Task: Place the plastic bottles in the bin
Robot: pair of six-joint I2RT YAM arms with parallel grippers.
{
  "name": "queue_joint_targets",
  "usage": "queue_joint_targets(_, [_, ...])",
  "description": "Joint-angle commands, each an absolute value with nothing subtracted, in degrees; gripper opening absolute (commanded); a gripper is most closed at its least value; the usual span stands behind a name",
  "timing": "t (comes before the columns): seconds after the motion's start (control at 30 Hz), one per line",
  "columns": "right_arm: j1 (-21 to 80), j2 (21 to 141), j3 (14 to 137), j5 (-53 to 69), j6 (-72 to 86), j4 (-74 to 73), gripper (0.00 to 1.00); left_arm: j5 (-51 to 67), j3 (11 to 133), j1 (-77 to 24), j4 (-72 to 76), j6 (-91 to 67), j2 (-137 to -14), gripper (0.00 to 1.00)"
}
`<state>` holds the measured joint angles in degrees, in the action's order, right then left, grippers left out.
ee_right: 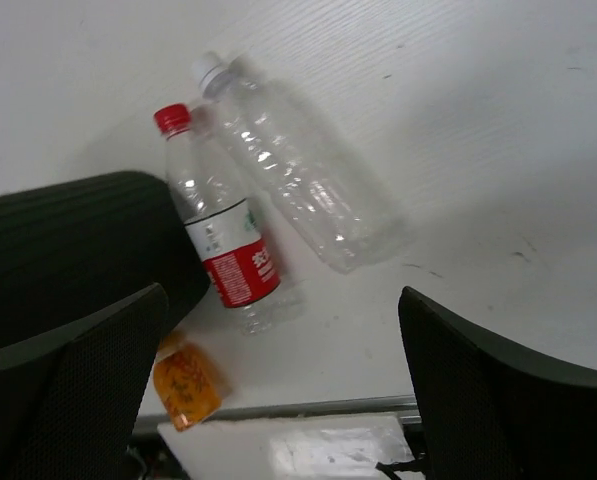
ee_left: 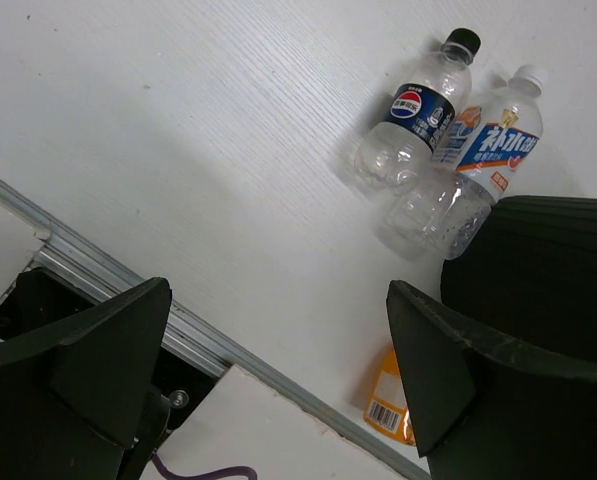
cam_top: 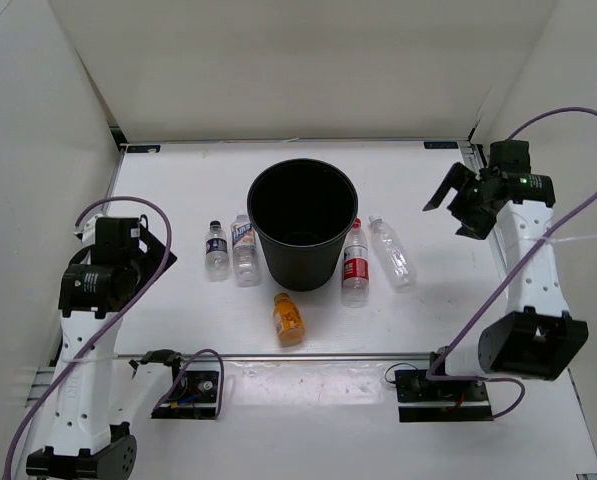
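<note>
The black bin (cam_top: 300, 258) stands upright mid-table. All five bottles lie on the table. The dark-label bottle (cam_top: 216, 250) and the blue-white-label bottle (cam_top: 244, 249) lie just left of the bin. The red-label bottle (cam_top: 355, 263) and the plain clear bottle (cam_top: 392, 252) lie just right of it. The short orange bottle (cam_top: 288, 318) lies in front. My left gripper (cam_top: 156, 243) is open and empty, above the table left of the bottles (ee_left: 418, 110). My right gripper (cam_top: 456, 205) is open and empty, raised to the right of the plain bottle (ee_right: 298, 180).
A metal rail (cam_top: 308, 355) runs across the table near the arm bases. Two black base plates with purple cables (cam_top: 188, 388) (cam_top: 443, 388) sit in front of it. White walls enclose the table on the left, back and right.
</note>
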<state>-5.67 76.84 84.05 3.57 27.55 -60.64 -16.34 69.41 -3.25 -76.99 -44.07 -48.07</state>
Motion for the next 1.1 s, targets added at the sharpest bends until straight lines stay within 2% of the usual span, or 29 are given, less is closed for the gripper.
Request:
queue_joint_targets(0.0, [-5.81, 81.20, 83.23, 22.80, 20.05, -54.51, 1.00, -19.16, 70.31, -3.60, -77.87, -44.82, -47.72, 1.00])
queue_joint_targets(0.2, [-1.23, 87.44, 81.04, 17.84, 16.88, -48.61, 1.00, -14.95, 69.79, -3.60, -77.95, -43.42, -52.99, 1.00])
queue_joint_targets(0.5, [3.95, 108.16, 91.57, 13.19, 15.12, -47.99, 1.00, -10.99, 64.34, -3.60, -73.83, -42.36, -53.53, 1.00])
queue_joint_targets(0.8, [5.71, 118.03, 93.08, 7.22, 16.70, -48.08, 1.00, -11.51, 66.80, -3.08, -73.74, -41.13, -58.35, 1.00])
queue_joint_targets(1.07, [5.71, 118.66, 90.62, 5.19, 15.64, -47.55, 0.66, -11.51, 66.27, -3.08, -74.27, -42.28, -58.97, 1.00])
